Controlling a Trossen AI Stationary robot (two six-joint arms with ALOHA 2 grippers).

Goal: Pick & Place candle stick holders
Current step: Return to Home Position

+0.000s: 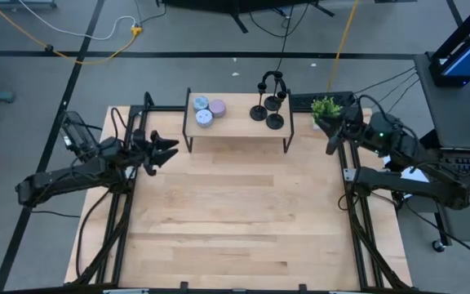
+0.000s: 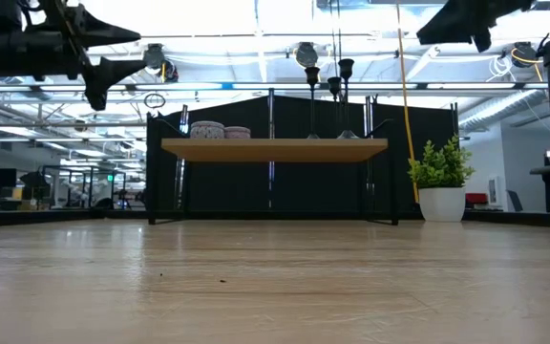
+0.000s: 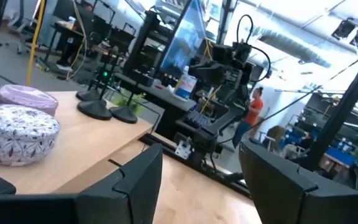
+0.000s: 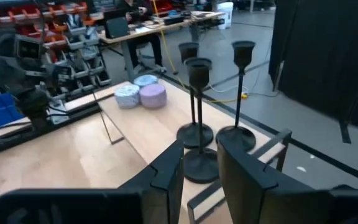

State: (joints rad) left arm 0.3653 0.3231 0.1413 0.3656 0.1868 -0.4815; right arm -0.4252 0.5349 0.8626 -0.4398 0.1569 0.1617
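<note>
Three matte-black candle stick holders (image 1: 269,102) stand upright on their round bases at the right end of a small raised wooden shelf (image 1: 235,124) at the table's far middle. They also show in the right wrist view (image 4: 197,124) and the low view (image 2: 327,96). My left gripper (image 1: 170,151) is open and empty, held above the table left of the shelf. My right gripper (image 1: 330,139) is open and empty, held above the table right of the shelf, its fingers (image 4: 166,174) pointing toward the holders.
Three small round tins (image 1: 206,110), lilac and pale, sit on the shelf's left end. A small potted plant (image 1: 325,109) stands at the far right beside the right gripper. The wooden tabletop (image 1: 235,220) lies in front of the shelf. A person shows far off in the room (image 3: 253,106).
</note>
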